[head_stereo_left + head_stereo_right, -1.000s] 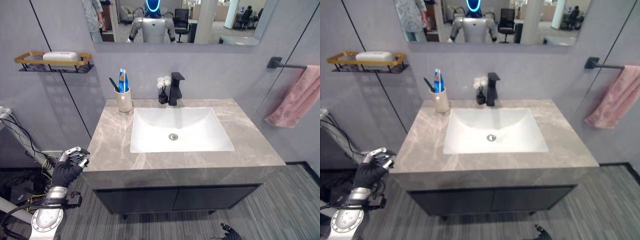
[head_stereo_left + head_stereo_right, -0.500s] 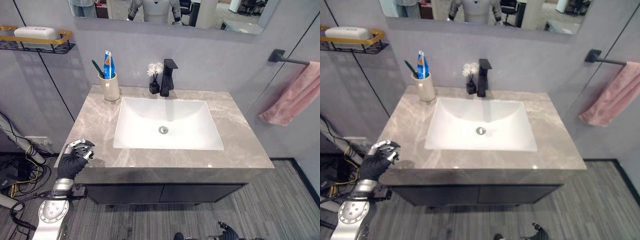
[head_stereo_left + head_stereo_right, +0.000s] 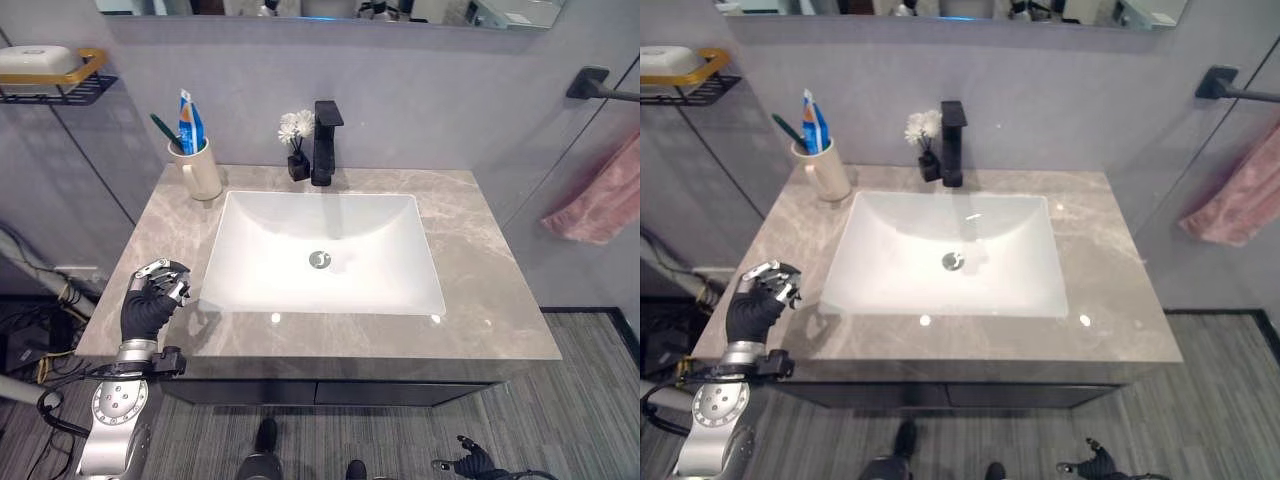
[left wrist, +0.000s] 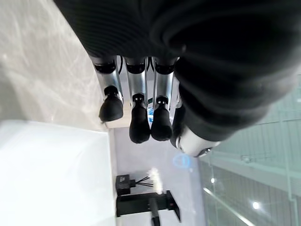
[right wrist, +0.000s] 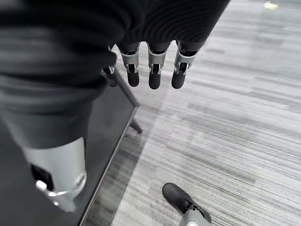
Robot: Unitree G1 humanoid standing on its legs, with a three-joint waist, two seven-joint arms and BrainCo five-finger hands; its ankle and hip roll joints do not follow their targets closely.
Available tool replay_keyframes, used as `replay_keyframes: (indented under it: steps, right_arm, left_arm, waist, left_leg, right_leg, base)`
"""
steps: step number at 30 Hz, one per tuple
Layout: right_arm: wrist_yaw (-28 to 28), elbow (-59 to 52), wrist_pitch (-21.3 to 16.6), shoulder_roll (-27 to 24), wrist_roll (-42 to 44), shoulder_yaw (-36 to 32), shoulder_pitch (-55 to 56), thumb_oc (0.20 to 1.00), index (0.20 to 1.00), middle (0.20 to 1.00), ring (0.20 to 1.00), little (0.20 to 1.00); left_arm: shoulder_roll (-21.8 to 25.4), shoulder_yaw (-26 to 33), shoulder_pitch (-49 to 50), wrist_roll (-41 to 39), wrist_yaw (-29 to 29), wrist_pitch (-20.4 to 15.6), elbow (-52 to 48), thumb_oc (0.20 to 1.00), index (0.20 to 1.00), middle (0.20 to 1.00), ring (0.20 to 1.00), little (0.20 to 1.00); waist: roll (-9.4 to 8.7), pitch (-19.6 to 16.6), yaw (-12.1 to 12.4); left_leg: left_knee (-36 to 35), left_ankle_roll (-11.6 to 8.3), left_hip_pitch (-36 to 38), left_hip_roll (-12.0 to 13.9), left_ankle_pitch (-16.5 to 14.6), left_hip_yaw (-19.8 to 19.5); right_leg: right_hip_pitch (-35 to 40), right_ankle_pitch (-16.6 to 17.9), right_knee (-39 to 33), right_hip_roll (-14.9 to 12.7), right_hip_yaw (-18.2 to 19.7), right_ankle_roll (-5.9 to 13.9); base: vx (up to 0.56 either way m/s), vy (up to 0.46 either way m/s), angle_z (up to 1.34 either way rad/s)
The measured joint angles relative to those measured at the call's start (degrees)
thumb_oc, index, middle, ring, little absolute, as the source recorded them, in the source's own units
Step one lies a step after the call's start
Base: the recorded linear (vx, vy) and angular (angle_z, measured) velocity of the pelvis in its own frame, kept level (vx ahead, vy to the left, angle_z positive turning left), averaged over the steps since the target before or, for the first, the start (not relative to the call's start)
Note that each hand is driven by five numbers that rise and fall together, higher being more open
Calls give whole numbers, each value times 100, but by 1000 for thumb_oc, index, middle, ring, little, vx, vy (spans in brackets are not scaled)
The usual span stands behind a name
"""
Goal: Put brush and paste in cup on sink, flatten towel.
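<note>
Two hands show. Furthest left, the left hand [image 3: 150,300] hovers over the front left corner of the counter [image 3: 480,290], fingers [image 4: 136,117] curled inward and holding nothing. Well beyond this hand, toward the wall and slightly to its right, stands the cup [image 3: 196,170] on the counter's back left corner, with the brush [image 3: 165,131] aslant and the paste [image 3: 187,110] upright inside it, the brush on the side nearer the shelf [image 3: 60,80]. That shelf hangs on the wall above and to the left of the hand, a white bar of soap [image 3: 30,58] lying on it. Just right of the hand lies the white basin [image 3: 320,250], sunk in the counter. Behind the basin rises the black tap [image 3: 324,140], with a small vase [image 3: 293,150] of white flowers just beside it on the cup's side. Far across the counter from the left hand, the pink towel [image 3: 605,195] hangs bunched from a black bar [image 3: 600,85] on the wall. The right hand [image 3: 470,462] hangs low by the grey floor [image 5: 225,108], in front of the cabinet and well below the towel, its fingers [image 5: 153,70] loosely straight and apart, empty.
</note>
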Motion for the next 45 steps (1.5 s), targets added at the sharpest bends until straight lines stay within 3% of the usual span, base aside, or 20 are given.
replay_keyframes:
  steps: [1,2,3,4,6,8,11,16,20,26,32,37,41,45]
  right_arm:
    - [1,110,17,-48,-12,-2,51,1000,1000,1000,1000,1000]
    - [14,106,13,122,-30,2,147,1000,1000,1000,1000,1000]
    - [23,109,19,185,-54,-1,281,1000,1000,1000,1000,1000]
    - [34,59,-6,257,-62,-200,403,1000,1000,1000,1000,1000]
    - [48,48,29,360,-62,-215,530,1000,1000,1000,1000,1000]
    - [99,29,44,524,-87,-72,578,1000,1000,1000,1000,1000]
    - [153,28,51,591,-176,-45,624,1000,1000,1000,1000,1000]
    - [164,68,45,593,-178,-70,567,1000,1000,1000,1000,1000]
    - [192,125,54,551,-177,-73,601,1000,1000,1000,1000,1000]
    - [319,113,69,395,-181,-100,719,1000,1000,1000,1000,1000]
    - [479,91,153,330,-288,-45,738,1000,1000,1000,1000,1000]
    - [591,-22,164,330,-290,185,623,1000,1000,1000,1000,1000]
    - [680,-94,174,360,-294,483,473,1000,1000,1000,1000,1000]
    - [683,-218,186,374,-294,573,314,1000,1000,1000,1000,1000]
  left_arm:
    - [3,19,2,-1,43,-5,65,200,200,200,200,200]
    - [33,34,-48,-2,71,-4,108,200,200,200,200,200]
    - [77,29,-186,-3,57,-4,102,200,200,200,200,200]
    - [187,100,-7,2,35,2,136,200,200,200,200,200]
    - [290,131,137,1,10,-6,149,200,200,200,200,200]
    - [319,294,138,15,10,-13,151,200,200,200,200,200]
    - [340,344,291,38,9,-9,28,200,200,200,200,200]
    - [504,674,860,76,-75,19,-311,200,200,200,200,200]
    - [528,901,1097,70,-137,87,-297,200,200,200,200,200]
    - [852,984,1225,-108,-347,351,-125,200,200,200,200,200]
    - [1916,1023,1091,-733,-407,567,622,200,200,200,200,200]
    - [1941,1119,684,-722,-369,704,866,200,200,200,200,200]
    - [2117,549,-28,-649,-376,859,1131,200,200,200,200,200]
    - [2160,410,-408,-606,-367,981,1430,200,200,200,200,200]
  waist:
    - [84,-13,-3]
    - [-151,-118,-104]
    - [-236,-106,-181]
    - [-171,-88,-172]
    - [-165,-272,-146]
    - [-271,-335,-147]
    - [-333,-376,-141]
    - [-443,-446,22]
    - [-236,-438,109]
    - [-128,-558,104]
    - [-242,-639,89]
    - [-313,-668,98]
    - [-415,-678,100]
    - [-551,-690,106]
  left_leg:
    - [227,-82,92,-127,354,62]
    - [175,60,165,-486,310,214]
    - [125,131,271,-649,305,306]
    - [-3,366,556,-711,144,522]
    - [-264,400,806,-849,125,716]
    - [-272,492,790,-992,142,827]
    - [-318,509,776,-1001,190,836]
    - [-359,378,778,-889,213,827]
    - [-385,286,756,-694,231,758]
    - [-384,184,570,-550,272,630]
    - [-372,170,389,-518,313,571]
    - [-362,112,303,-538,354,469]
    - [-365,77,141,-519,410,180]
    - [-365,29,-8,-484,448,39]
  right_leg:
    - [17,-94,132,-163,275,160]
    - [25,-158,141,-517,374,265]
    - [49,-51,171,-650,349,232]
    - [88,98,417,-766,414,339]
    - [-32,-66,561,-954,380,412]
    - [-18,-83,394,-1087,384,404]
    - [17,54,196,-1081,374,579]
    - [153,-34,-53,-975,367,791]
    - [150,-107,-67,-748,336,667]
    - [34,-140,-102,-609,213,565]
    - [-117,-111,-100,-560,187,567]
    - [-126,-99,-58,-526,65,566]
    - [-117,-129,-56,-441,-235,526]
    - [-189,-155,-56,-372,-362,487]
  base:
    - [179,421,-79]
    - [169,398,-69]
    - [184,472,-44]
    - [67,252,-67]
    - [33,167,-66]
    - [25,95,-23]
    - [28,59,-6]
    - [36,31,1]
    - [30,18,5]
    - [23,12,10]
    - [21,-7,3]
    - [43,-17,12]
    - [30,-20,34]
    - [22,-29,21]
